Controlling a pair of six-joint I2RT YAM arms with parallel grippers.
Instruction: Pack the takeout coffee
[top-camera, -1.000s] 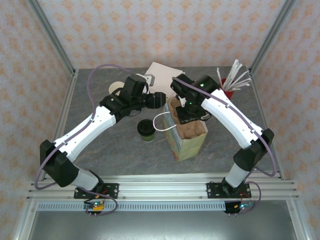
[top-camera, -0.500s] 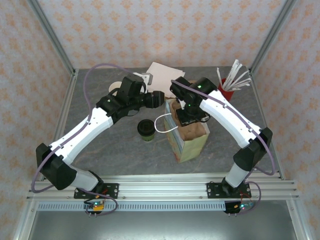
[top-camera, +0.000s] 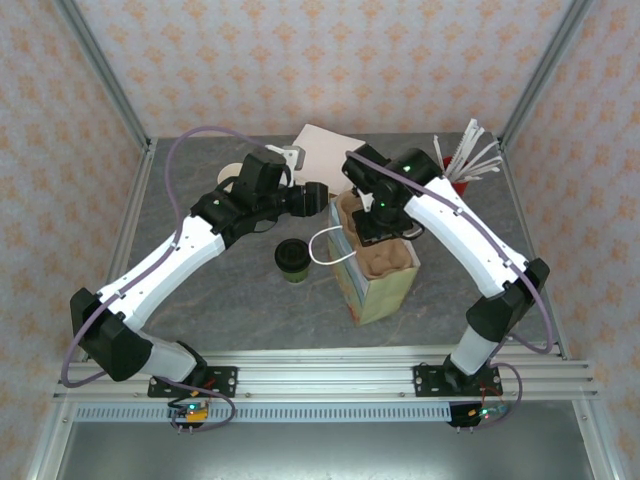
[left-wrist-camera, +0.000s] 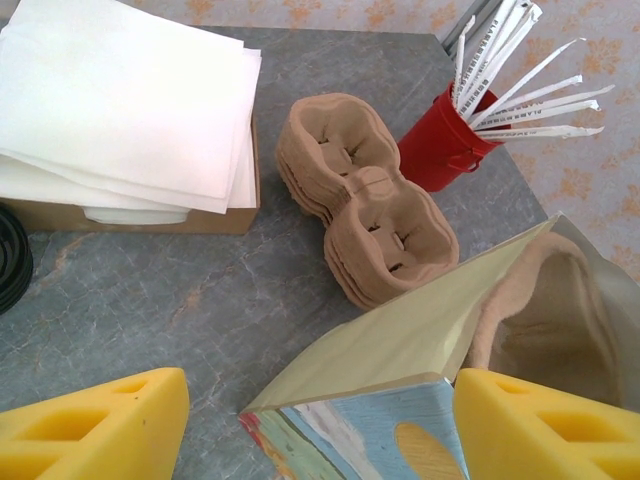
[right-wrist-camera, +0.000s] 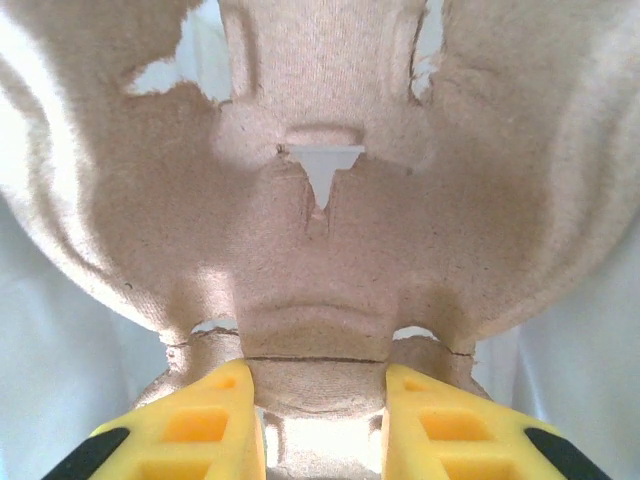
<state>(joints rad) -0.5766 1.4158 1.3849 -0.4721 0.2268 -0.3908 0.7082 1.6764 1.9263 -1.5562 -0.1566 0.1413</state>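
Note:
The takeout coffee (top-camera: 291, 258), a green cup with a black lid, stands on the table left of the paper bag (top-camera: 385, 290). My right gripper (right-wrist-camera: 320, 420) is shut on the middle ridge of a brown pulp cup carrier (right-wrist-camera: 320, 250), holding it in the bag's mouth (top-camera: 385, 258). My left gripper (left-wrist-camera: 320, 430) is open, its yellow fingers (left-wrist-camera: 100, 425) wide apart on either side of the bag's top corner (left-wrist-camera: 400, 340). In the top view it (top-camera: 325, 198) sits at the bag's far left rim, just beyond the coffee.
A stack of pulp carriers (left-wrist-camera: 365, 210) lies behind the bag. A red cup of wrapped straws (left-wrist-camera: 440, 150) stands at the back right (top-camera: 462, 180). White napkins (left-wrist-camera: 120, 100) are at the back, black lids (left-wrist-camera: 10, 260) to their left.
The left gripper has barely moved at the bag's rim. The right gripper has barely moved either, and the carrier is still in the bag's mouth.

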